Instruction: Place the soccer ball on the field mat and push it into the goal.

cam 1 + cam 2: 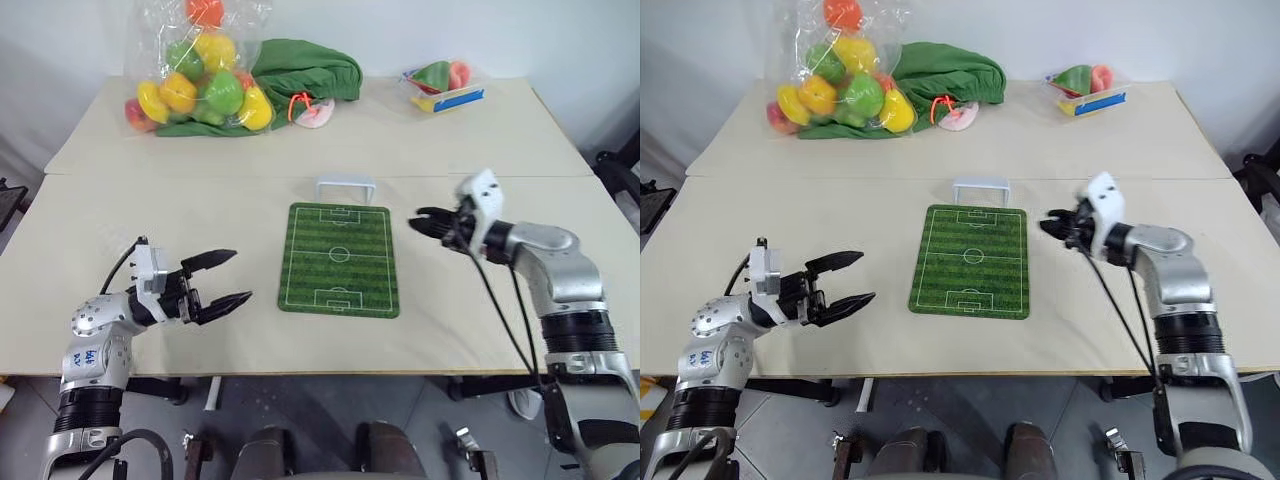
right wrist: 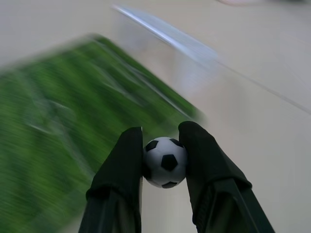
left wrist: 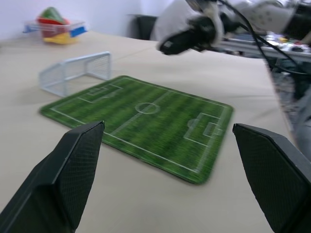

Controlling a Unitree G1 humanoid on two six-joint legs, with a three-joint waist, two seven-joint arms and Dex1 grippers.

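I see my right end effector [image 2: 164, 145] squeezing the soccer ball [image 2: 164, 162] between its two fingers, just right of the field mat [image 1: 340, 259]. My left end effector [image 1: 226, 278] is wide open and empty. The goal [image 1: 345, 188] stands at the mat's far end on the table [image 1: 250, 170].

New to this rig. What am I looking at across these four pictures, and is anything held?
A two-armed humanoid robot at a table. Two pictures come from its head, looking down; the other two from cameras on each wrist. On the table lie the field mat, with the goal at its far end, a bag of coloured toy food, a green cloth and a small toy pack. The left gripper is open and empty. The right gripper pinches the soccer ball beside the mat.
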